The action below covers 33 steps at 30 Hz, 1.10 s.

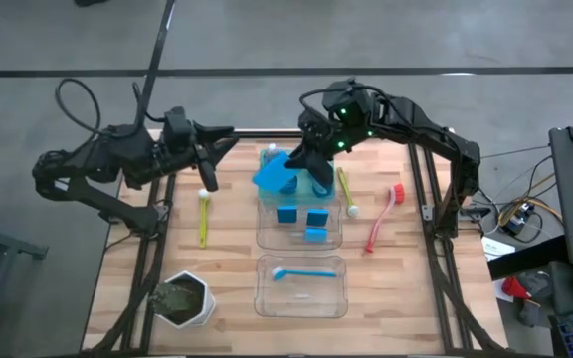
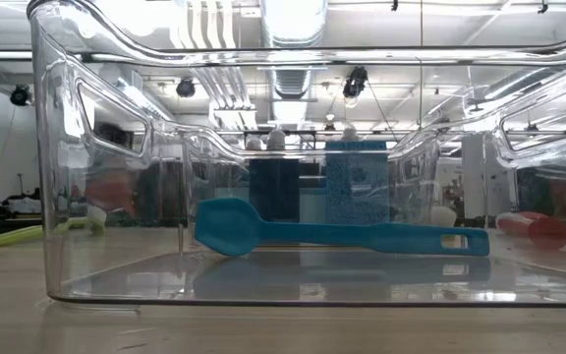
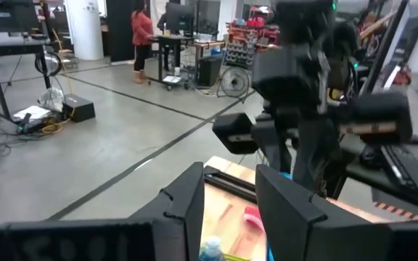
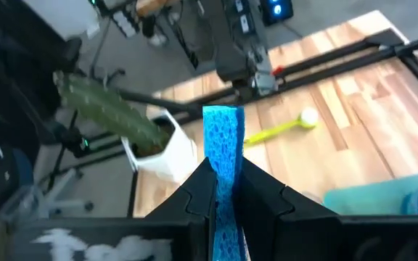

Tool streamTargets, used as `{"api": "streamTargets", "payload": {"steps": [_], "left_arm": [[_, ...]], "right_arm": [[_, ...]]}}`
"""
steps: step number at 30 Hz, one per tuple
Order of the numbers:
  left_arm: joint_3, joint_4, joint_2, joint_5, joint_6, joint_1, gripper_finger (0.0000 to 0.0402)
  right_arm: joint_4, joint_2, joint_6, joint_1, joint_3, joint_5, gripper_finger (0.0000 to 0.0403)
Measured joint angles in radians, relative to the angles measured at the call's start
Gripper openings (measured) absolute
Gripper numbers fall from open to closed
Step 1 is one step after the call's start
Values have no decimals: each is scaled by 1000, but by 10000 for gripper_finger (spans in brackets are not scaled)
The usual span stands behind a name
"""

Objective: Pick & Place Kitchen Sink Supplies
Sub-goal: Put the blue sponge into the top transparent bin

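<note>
**Inspector:** Status, largest item first.

**Assistant:** Wooden tabletop (image 1: 232,268) carrying two clear bins. Upper bin (image 1: 265,237) holding blue sponges, with small bottles in a separate teal bin behind it; lower bin (image 1: 301,288) holding only a blue brush (image 1: 304,270). White pot of greenery (image 1: 187,300) at the near left corner.

**Inspector:** Arms?

**Assistant:** Right claw (image 4: 223,190) raised over the upper bin's far left edge, clamped on a blue sponge (image 4: 223,148) standing on edge between the fingers. Left claw (image 3: 227,199) held off the tabletop's far left side, jaws apart, nothing between them.

**Inspector:** Loose supplies?

**Assistant:** Yellow-green brush (image 1: 203,214) flat on the tabletop left of the bins, just under the left claw. Pink-red brush (image 1: 383,219) to the right, well clear. Second yellow-green brush (image 1: 346,191) along the upper bin's right rim.

**Inspector:** Risks?

**Assistant:** Deep bite on the sponge; soft foam could still twist or slip out. Release near the bin's rim likely to tip the sponge onto the wood rather than in. Bottles crowded below; a low descent could knock them over.
</note>
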State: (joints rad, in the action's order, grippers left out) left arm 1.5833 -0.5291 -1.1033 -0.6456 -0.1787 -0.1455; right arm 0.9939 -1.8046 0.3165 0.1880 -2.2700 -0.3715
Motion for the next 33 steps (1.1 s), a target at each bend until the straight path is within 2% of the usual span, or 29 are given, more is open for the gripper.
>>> {"api": "streamTargets", "payload": {"steps": [14, 29, 33], "left_arm": [[-1, -2, 13, 0, -14, 0, 122], [-2, -51, 30, -1, 16, 0, 122], [-2, -51, 31, 0, 25, 0, 122]], "right_arm": [[240, -103, -120, -29, 0, 38, 43], [304, -262, -177, -77, 0, 89, 43], [344, -306, -227, -107, 1, 181, 43]]}}
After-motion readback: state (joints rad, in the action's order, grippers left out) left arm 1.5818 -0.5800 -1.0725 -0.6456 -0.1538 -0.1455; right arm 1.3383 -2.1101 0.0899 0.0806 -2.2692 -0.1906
